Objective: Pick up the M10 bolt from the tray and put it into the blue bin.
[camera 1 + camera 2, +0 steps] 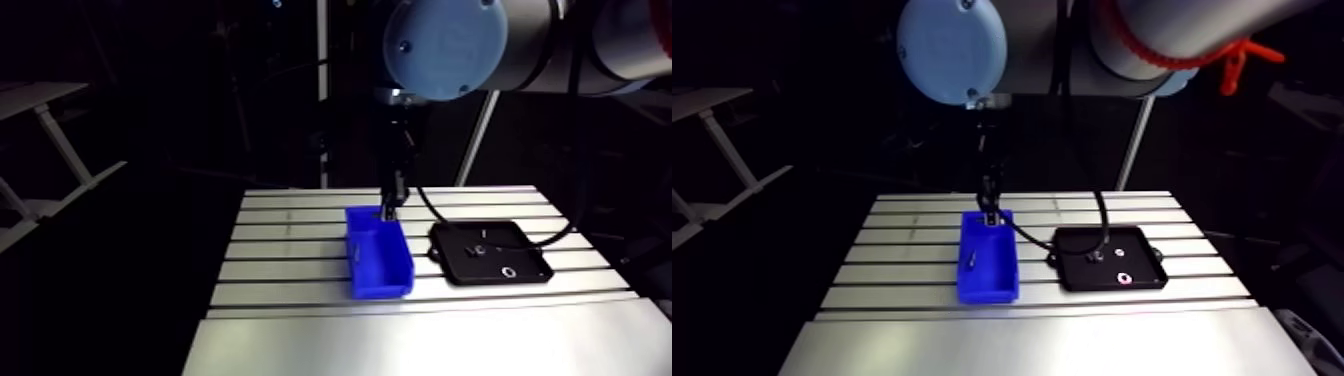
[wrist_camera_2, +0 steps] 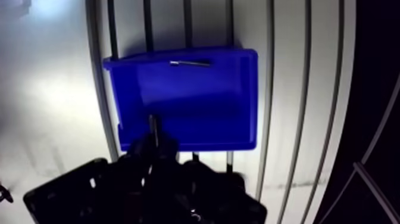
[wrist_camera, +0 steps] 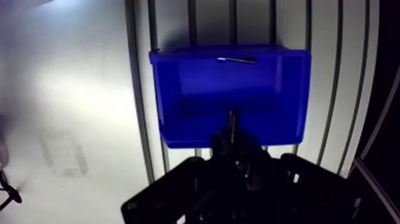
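gripper [image 3: 232, 134] of a single robot arm hangs over one end of the blue bin [image 3: 286, 89] on a slotted aluminium table [image 1: 300, 262]. its tip is low at the bin's rim in the arm view. from the wrist view it shows only as a dark mass narrowing to a thin tip over the bin's near wall. how far it is open, and whether it has hold of anything, cannot be told from either view.

a slender metal bolt [image 3: 236, 59] lies on its side inside the bin. it rests along the long wall on the side away from the gripper, well apart from the gripper's tip. in the arm view it appears as a short dark stick against the same wall.

just beside the bin, with a strip of bare table between them, sits the black tray [image 1: 470, 262]. it lies flat, its long sides running along the table's slots. on it rest a pale ring [image 1: 509, 272] near the front edge and a small dark piece [image 1: 478, 250] near the middle, too small to identify.
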